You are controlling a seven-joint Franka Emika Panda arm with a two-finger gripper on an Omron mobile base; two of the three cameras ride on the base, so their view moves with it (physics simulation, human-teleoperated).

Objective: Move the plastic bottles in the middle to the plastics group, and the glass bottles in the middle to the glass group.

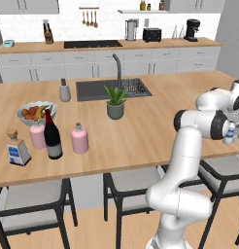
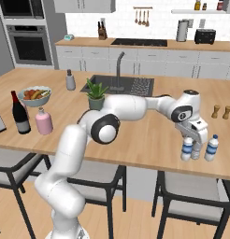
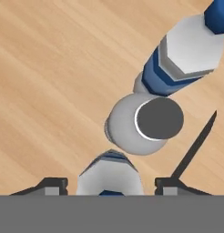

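My tool [image 2: 191, 150] stands open over the small clear blue-banded plastic bottle [image 2: 187, 149], set among the plastics group [image 2: 211, 148]. The near-black wine bottle [image 1: 53, 137] and squat pink glass bottle [image 1: 79, 139], at nine o'clock along the wooden counter [image 1: 141, 131], look sorted.

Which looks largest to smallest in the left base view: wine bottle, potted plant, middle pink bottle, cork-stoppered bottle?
1. wine bottle
2. potted plant
3. pink bottle and cork-stoppered bottle: too alike to rank; the plant also sits farther from the camera.

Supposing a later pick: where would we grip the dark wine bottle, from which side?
Probably its narrow neck, coming down from above: the wine bottle stands upright, and a pink bottle crowds its wide body on one side, the fruit bowl behind.
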